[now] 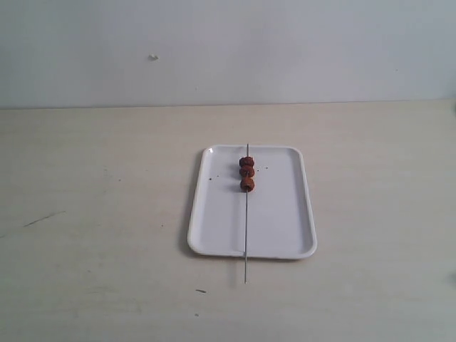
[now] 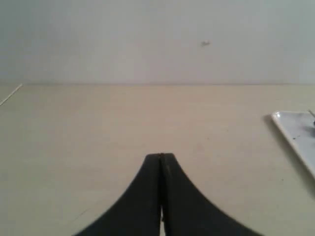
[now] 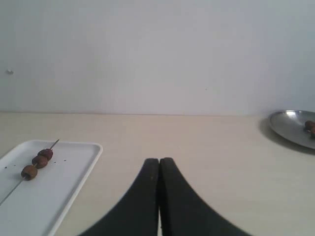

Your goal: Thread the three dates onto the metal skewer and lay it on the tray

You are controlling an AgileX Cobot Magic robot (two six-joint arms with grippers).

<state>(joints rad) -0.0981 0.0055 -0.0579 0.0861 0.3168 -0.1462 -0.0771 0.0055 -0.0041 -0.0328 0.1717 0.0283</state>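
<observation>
Pale wood counter [image 1: 107, 214] carries the white tray [image 1: 285, 228] near its middle. I see my left claw [image 2: 160, 156] and right claw [image 3: 159, 160] both pressed together, clear of the tray. The metal skewer [image 1: 246, 228] lies lengthwise on the tray, one end overhanging the rim, with the three dates [image 1: 246, 173] threaded near the other end.

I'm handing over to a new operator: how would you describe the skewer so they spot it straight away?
On the pale table sits a white rectangular tray. Lying along its length, near the middle, is the metal skewer, a thin grey rod whose near end pokes out past the tray's rim. It alone carries three reddish-brown dates, bunched toward its far end.
</observation>
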